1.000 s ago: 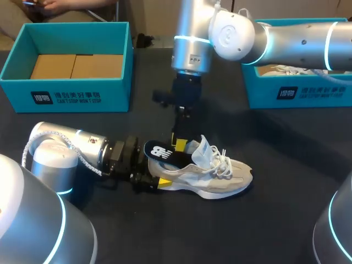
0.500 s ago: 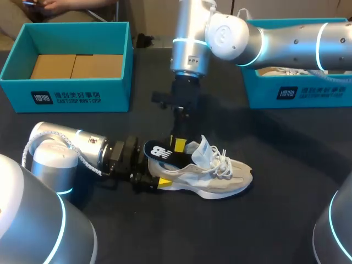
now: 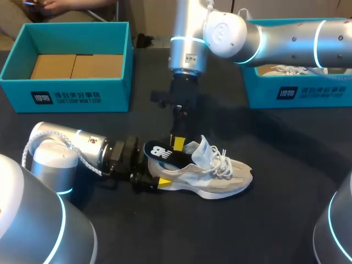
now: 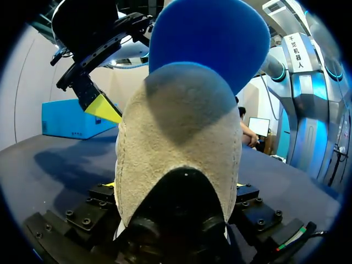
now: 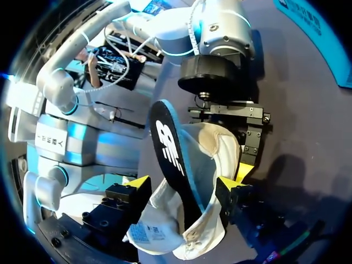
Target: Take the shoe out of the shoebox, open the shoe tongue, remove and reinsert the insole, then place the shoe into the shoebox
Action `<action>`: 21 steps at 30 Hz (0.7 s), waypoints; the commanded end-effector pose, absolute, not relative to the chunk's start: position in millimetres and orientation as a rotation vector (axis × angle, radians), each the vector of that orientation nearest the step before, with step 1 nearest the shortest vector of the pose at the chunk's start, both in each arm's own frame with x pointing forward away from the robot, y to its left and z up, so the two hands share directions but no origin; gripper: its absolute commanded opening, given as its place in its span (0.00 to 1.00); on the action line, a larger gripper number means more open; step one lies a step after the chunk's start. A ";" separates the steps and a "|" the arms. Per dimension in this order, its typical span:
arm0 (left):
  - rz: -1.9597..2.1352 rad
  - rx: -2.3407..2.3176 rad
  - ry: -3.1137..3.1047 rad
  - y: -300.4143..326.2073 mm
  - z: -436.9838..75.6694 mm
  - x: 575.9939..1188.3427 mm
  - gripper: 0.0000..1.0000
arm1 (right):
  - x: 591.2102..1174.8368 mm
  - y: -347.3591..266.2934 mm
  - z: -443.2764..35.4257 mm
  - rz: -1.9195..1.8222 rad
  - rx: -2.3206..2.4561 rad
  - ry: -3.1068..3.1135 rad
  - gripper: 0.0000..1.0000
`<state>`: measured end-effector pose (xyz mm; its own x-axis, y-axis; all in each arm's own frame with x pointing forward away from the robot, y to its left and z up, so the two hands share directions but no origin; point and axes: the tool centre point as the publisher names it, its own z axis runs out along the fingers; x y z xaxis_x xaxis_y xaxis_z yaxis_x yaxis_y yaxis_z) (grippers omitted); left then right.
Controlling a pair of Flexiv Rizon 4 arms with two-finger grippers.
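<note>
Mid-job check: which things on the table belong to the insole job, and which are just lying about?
In the job: shoe; insole, sticking out of it; left gripper, clamped on the heel; right gripper; shoebox holding only cardboard, probably.
Lying about: second shoebox with another shoe inside.
</note>
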<state>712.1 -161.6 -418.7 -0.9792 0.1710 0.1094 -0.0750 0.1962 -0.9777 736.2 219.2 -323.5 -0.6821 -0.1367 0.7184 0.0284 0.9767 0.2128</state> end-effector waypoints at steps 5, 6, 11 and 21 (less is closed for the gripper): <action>1.873 -0.092 -2.274 -161.9 -418.7 712.1 0.00 | 734.7 223.4 -318.6 -0.237 0.047 -2.290 0.73; 1.873 -0.092 -2.274 -161.9 -418.7 712.1 0.00 | 734.9 223.7 -319.1 -0.236 0.041 -2.282 0.74; 1.873 -0.092 -2.274 -161.9 -418.7 712.1 0.00 | 734.4 225.5 -320.0 -0.216 0.017 -2.259 0.84; 1.873 -0.092 -2.274 -161.9 -418.7 712.1 0.00 | 732.1 231.4 -326.8 -0.200 0.012 -2.212 0.90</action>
